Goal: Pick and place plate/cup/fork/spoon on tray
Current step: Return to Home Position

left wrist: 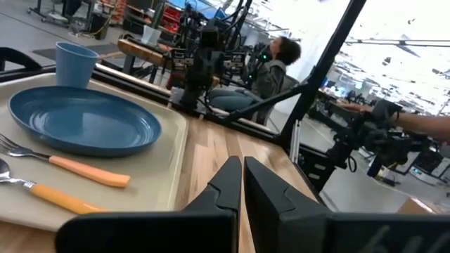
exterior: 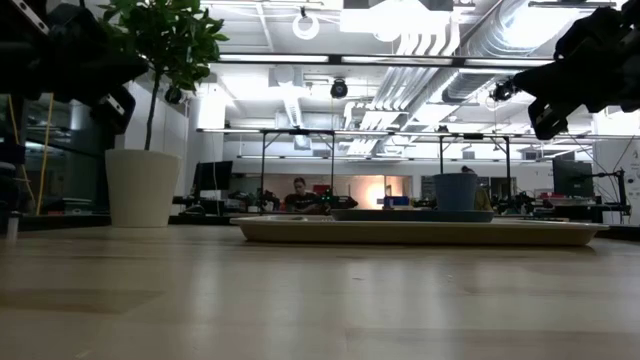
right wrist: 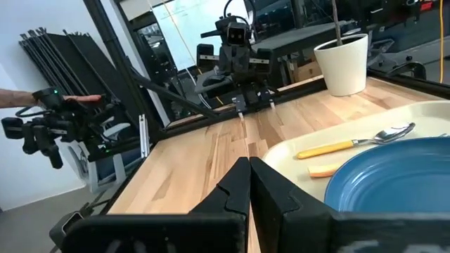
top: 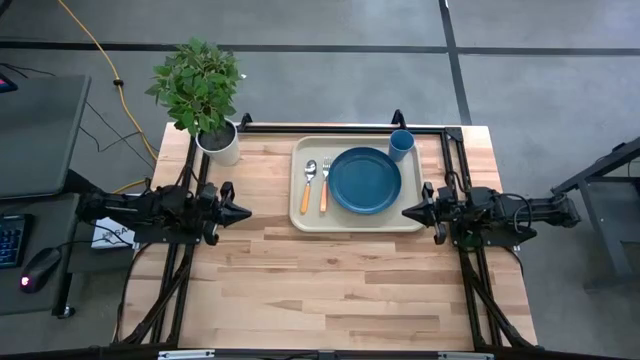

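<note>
The tray (top: 357, 222) sits on the far middle of the worktop (top: 340, 290). Everything looks to be on it. The plate (top: 365, 180) lies in the middle of the tray. The cup (top: 401, 145) stands at the tray's far right corner, just beside the plate. The spoon (top: 308, 184) and the fork (top: 325, 184) lie side by side on the left part of the tray, with their orange handles pointing to the near side. The spoon is the one farther left.

The left pincer (top: 243, 211) is off the tray, to its left, high over the bare wood. Its two fingers are pressed together and hold nothing. The right pincer (top: 409, 212) is by the tray's near right corner. Its fingers are pressed together too, and it holds nothing.

A white pot with a green plant (top: 219, 141) stands at the far left of the worktop, apart from the tray.

I think the job is about done. The good thing to do now is to keep both arms away from the tray, so nothing gets bumped. If an arm must move, it should go slowly and stay clear of the cup, since a tall thing can tip most easily.
</note>
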Robot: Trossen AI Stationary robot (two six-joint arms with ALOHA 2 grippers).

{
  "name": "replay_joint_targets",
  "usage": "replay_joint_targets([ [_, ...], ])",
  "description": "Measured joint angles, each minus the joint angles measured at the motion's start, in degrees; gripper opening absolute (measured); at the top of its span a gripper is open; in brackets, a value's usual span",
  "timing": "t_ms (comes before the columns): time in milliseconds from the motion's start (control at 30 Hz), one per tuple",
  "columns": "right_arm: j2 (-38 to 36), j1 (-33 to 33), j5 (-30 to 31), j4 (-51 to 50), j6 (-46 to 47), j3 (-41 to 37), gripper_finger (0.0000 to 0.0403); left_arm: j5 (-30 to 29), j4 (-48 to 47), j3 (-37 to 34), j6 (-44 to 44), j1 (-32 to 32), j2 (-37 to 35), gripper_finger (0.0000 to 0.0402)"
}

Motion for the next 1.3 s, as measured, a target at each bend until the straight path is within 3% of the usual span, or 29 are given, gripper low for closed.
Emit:
replay_joint_targets([
  [1300, 0.79, 0.37, -0.20, -0.17, 0.00, 0.02, 0.0000, 0.00, 0.36, 0.00, -0.01, -0.33, 0.63, 0.0000],
])
